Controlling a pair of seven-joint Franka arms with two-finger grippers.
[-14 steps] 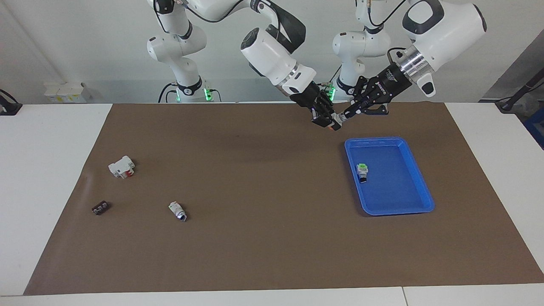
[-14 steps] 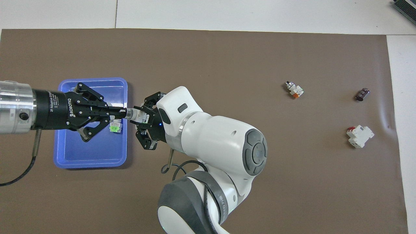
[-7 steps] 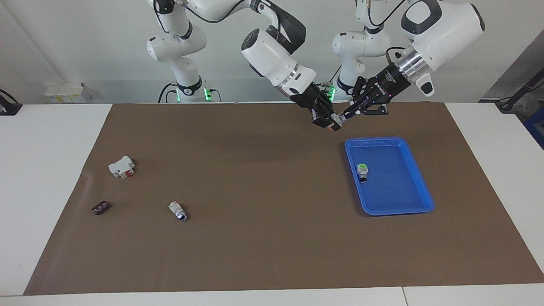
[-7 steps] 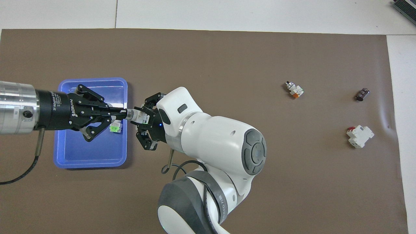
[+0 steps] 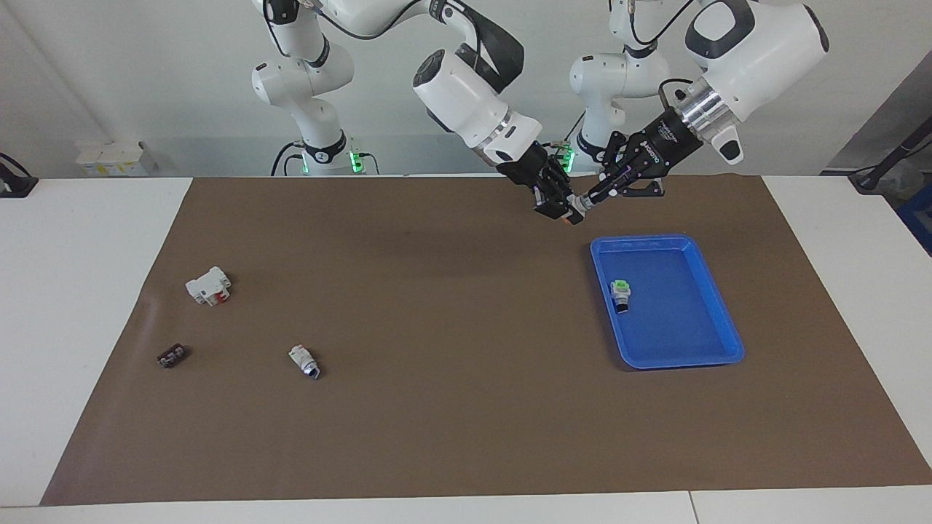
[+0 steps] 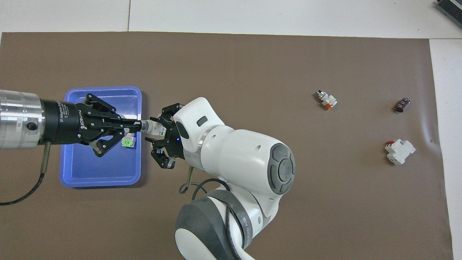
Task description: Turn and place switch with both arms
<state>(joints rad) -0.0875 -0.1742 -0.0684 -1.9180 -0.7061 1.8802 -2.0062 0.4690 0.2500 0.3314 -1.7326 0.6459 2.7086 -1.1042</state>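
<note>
Over our brown mat (image 5: pixel 437 407), the switch (image 6: pixel 151 127) hangs between both grippers: left gripper (image 6: pixel 139 126) clamps its knob from 9 o'clock, right gripper (image 6: pixel 163 134) looks half-open, can't tell.

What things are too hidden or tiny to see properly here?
- Held switch: both views, mostly covered by the left gripper and right gripper.
- Green switch in the tray: overhead view, partly under the left gripper.
- Small dark part: too tiny to identify.
</note>
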